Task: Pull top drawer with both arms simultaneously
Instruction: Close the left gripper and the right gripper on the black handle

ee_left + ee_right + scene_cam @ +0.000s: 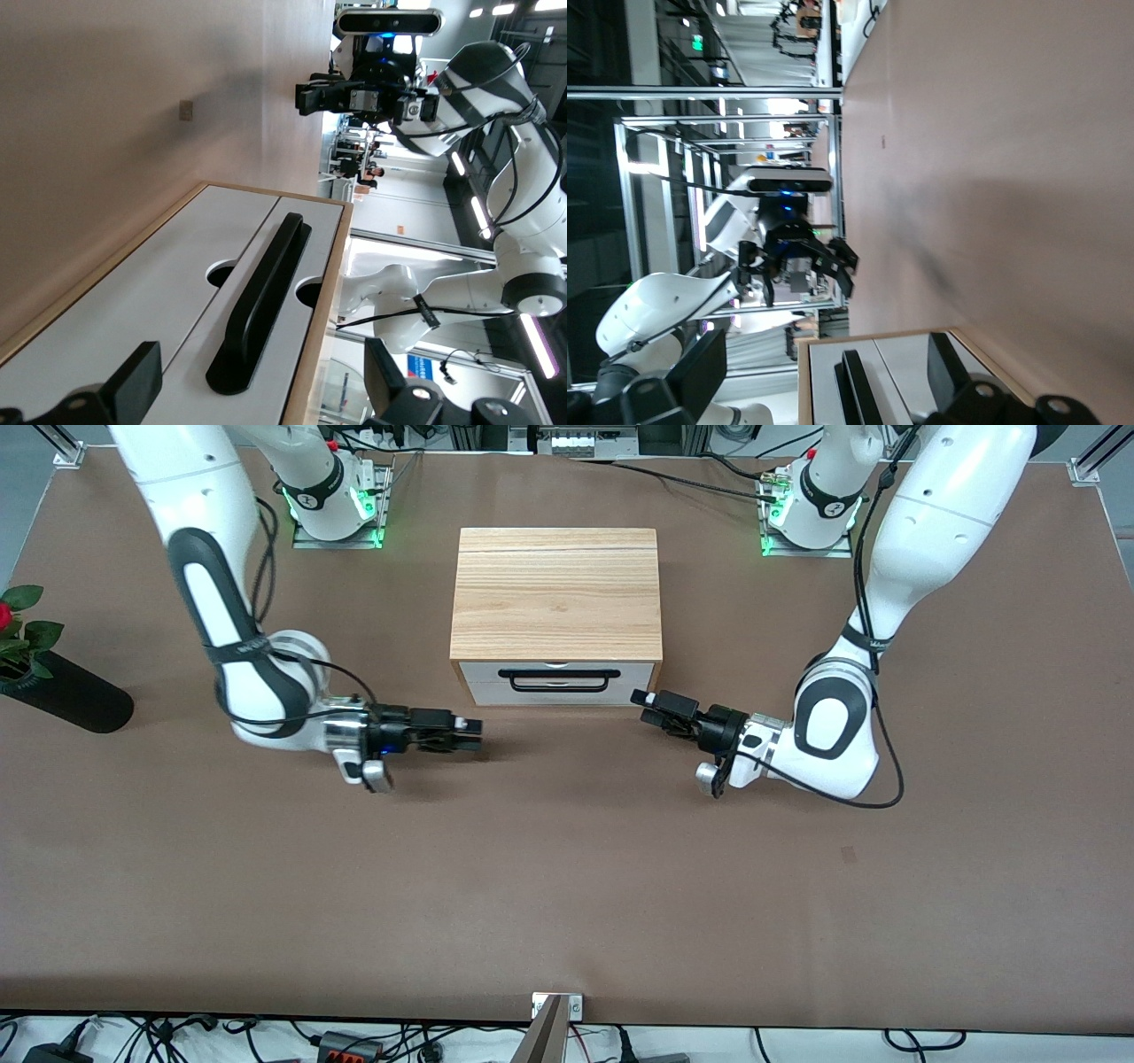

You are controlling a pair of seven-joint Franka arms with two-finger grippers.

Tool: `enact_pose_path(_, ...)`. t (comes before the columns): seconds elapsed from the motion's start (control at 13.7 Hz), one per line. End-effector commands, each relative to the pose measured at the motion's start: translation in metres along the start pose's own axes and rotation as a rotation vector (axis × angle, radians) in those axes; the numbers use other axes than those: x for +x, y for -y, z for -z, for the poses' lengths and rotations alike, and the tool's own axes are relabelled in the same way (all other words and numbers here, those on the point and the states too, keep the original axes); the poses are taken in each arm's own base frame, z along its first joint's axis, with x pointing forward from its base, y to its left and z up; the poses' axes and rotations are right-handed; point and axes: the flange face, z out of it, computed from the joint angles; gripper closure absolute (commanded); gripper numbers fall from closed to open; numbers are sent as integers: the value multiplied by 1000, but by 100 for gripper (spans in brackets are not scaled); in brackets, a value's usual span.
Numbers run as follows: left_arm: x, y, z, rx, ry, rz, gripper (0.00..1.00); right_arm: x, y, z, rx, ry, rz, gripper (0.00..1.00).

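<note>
The cabinet [555,593] stands mid-table between the two arms, its white front toward the front camera. The top drawer [478,671] is closed, its black bar handle [558,676] across the front. My right gripper [474,733] hovers, open and empty, pointing at the drawer front from the right arm's end. My left gripper [640,700] is open and empty off the front's other corner. In the left wrist view the handle [261,301] runs ahead of my left gripper [261,385], not touched. In the right wrist view the handle [858,394] lies ahead of my right gripper [824,367].
A black vase with a red rose [62,691] lies at the right arm's end of the table. The lower white drawer front [478,693] sits under the top one. The brown table [567,886] stretches toward the front camera.
</note>
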Motion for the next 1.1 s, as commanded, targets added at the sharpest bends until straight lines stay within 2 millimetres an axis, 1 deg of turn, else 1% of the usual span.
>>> enact_pose_path(0.0, -10, 7, -21, -76, -17, 11, 0, -16, -11, -20, 65, -19, 23, 0)
enact_pose_path(0.15, -16, 13, -36, -114, -30, 10, 0, -32, -22, -33, 121, -10, 28, 0)
enact_pose_path(0.22, -20, 17, -42, -121, -26, 24, 3, -42, -26, -38, 149, -1, 8, 0)
enact_pose_path(0.37, -27, 22, -56, -145, -26, 53, 3, -50, -33, -38, 161, 7, 24, 0)
enact_pose_path(0.44, -28, 23, -60, -157, -31, 62, 4, -52, -41, -38, 162, 9, 40, 0)
enact_pose_path(0.51, -32, 26, -68, -165, -29, 75, 6, -56, -47, -41, 176, 18, 54, 5)
enact_pose_path(0.58, -33, 26, -71, -170, -30, 71, 10, -60, -53, -43, 202, 30, 61, 14)
enact_pose_path(0.66, -36, 30, -74, -170, -32, 71, 16, -64, -56, -46, 231, 45, 65, 24)
enact_pose_path(0.73, -36, 30, -74, -172, -34, 67, 22, -66, -57, -48, 242, 53, 65, 26)
enact_pose_path(0.88, -37, 31, -75, -173, -35, 69, 37, -75, -57, -61, 232, 78, 64, 38)
enact_pose_path(0.95, -37, 32, -75, -174, -35, 71, 43, -75, -58, -62, 229, 79, 64, 47)
enact_pose_path(1.02, -37, 32, -77, -182, -41, 74, 44, -76, -58, -62, 226, 81, 64, 50)
